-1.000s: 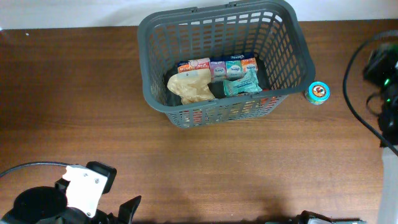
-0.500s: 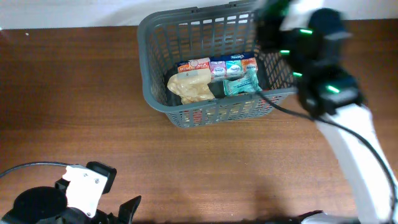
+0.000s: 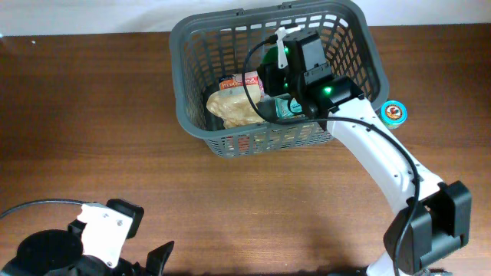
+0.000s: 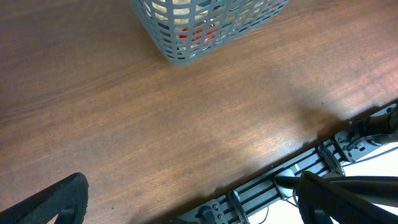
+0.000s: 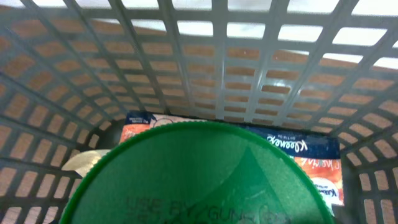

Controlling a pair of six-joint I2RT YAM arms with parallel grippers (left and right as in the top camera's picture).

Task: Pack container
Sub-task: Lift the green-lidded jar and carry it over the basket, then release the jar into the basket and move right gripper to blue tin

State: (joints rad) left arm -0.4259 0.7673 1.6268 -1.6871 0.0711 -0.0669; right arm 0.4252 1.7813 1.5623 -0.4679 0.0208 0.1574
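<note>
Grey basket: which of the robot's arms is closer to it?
Right. The right gripper, holding a green-lidded jar, hangs inside the basket; the left gripper sits far off by the front-left corner of the table.

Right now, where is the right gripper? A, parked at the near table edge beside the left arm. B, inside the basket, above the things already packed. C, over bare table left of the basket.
B: in the overhead view the right gripper sits within the rim of the container, above the tissue packs, and its wrist camera sees lattice walls on every side.
</note>
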